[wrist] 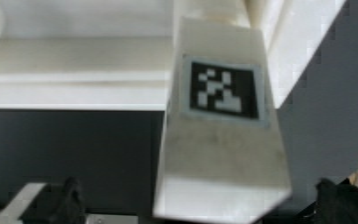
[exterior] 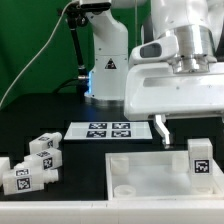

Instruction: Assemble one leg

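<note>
The leg (exterior: 198, 160), a small white block with a black-and-white tag, stands upright at the near corner of the large white tray (exterior: 145, 185), on the exterior view's right. My gripper (exterior: 190, 127) hovers just above it, open, with one silvery finger (exterior: 160, 128) showing beside it. In the wrist view the leg (wrist: 220, 130) fills the middle, tag facing the camera. The gripper (wrist: 202, 205) straddles it, and both fingertips (wrist: 51, 200) stand clear of its sides. The tray (wrist: 69, 60) lies beyond.
Three more loose white tagged legs (exterior: 35, 160) lie in a cluster on the black table at the exterior view's left. The marker board (exterior: 105, 130) lies flat behind the tray. The robot's base (exterior: 105, 60) stands at the back.
</note>
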